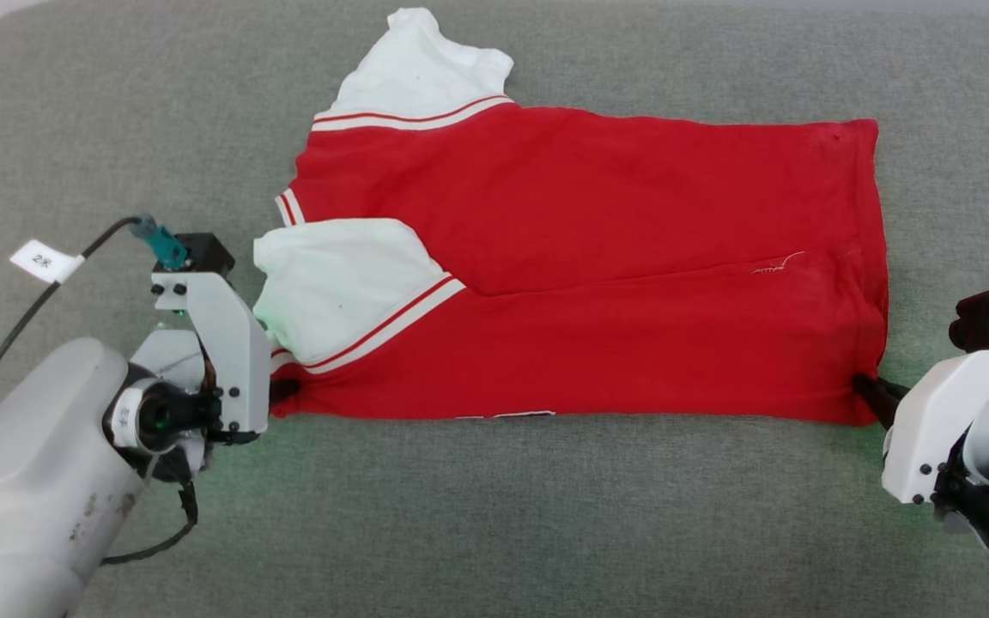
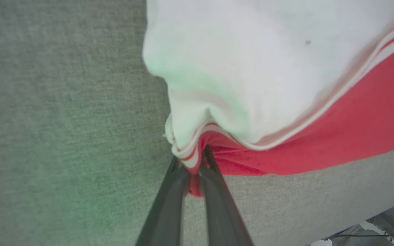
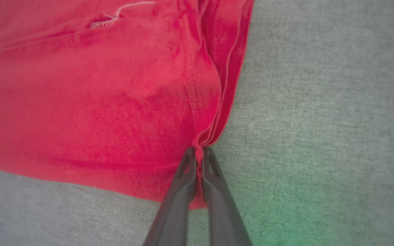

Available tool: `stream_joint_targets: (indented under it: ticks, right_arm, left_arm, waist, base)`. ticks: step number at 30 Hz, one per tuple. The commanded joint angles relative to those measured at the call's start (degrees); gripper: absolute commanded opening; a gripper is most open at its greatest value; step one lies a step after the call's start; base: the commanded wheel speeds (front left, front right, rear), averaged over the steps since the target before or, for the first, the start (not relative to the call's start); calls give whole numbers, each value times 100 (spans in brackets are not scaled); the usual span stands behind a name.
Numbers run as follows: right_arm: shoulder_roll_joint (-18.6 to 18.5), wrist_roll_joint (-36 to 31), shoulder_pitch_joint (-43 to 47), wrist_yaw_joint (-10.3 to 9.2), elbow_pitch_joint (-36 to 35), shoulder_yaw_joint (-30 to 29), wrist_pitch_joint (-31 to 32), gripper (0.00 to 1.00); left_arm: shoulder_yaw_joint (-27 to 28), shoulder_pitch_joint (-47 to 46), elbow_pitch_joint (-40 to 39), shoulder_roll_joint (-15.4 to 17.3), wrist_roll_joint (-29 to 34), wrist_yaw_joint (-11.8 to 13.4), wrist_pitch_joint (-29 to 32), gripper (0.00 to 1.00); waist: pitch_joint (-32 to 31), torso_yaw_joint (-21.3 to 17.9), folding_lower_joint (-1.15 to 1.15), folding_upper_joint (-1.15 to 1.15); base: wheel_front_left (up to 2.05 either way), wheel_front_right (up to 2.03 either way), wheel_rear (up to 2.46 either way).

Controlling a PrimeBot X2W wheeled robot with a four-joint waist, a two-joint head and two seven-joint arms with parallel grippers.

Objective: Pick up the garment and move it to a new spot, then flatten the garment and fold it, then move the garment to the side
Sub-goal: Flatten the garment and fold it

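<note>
The garment, red with white sleeves and striped trim, lies spread sideways on the grey cloth surface, its plain side up and its near part folded over. One white sleeve rests on the red body near the left. My left gripper is shut on the garment's near left corner, pinching red cloth and striped trim. My right gripper is shut on the near right hem corner, with gathered red cloth between its fingertips.
The grey padded surface stretches around the garment on every side. A black cable with a white tag runs from my left wrist. The other white sleeve reaches toward the far edge.
</note>
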Motion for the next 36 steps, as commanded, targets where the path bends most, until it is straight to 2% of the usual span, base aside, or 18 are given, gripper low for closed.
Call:
stream_joint_targets:
  ticks: [1, 8, 16, 21, 27, 31, 36]
  right_arm:
    - [-3, 37, -14, -10, 124, 16, 79, 0]
    - [-182, 143, -120, -11, -37, -68, 188, 0]
    - [-417, 400, 132, -11, -479, -86, 594, 0]
    - [-642, 600, 444, -11, -867, -109, 885, 0]
    - [-668, 699, 992, -11, -1328, -252, 1220, 0]
    - [-537, 726, 1354, -11, -1525, -319, 1317, 0]
    - [-370, 659, 1500, -11, -1499, -274, 1190, 0]
  left_arm:
    - [-54, 65, 115, -154, 32, -29, -125, 0]
    - [8, 32, 59, 80, 57, -97, -138, 0]
    - [8, 132, -571, 527, 190, 19, -87, 0]
    - [-33, 407, -1382, 955, 281, 295, 45, 0]
    - [-108, 946, -2495, 1340, 293, 767, 146, 0]
    - [-190, 1342, -2952, 1451, 225, 1022, 143, 0]
    - [-307, 1662, -2955, 1420, 170, 1125, 138, 0]
  waist:
    - [7, 25, 0, 0]
    - [-57, 5, 0, 0]
    - [-178, 4, 0, 0]
    - [-260, 8, 0, 0]
    - [-335, 11, 0, 0]
    - [-349, -8, 0, 0]
    - [-369, -58, 0, 0]
  base:
    - [0, 0, 0]
    - [0, 0, 0]
    - [0, 0, 0]
    - [0, 0, 0]
    - [0, 0, 0]
    - [0, 0, 0]
    - [0, 0, 0]
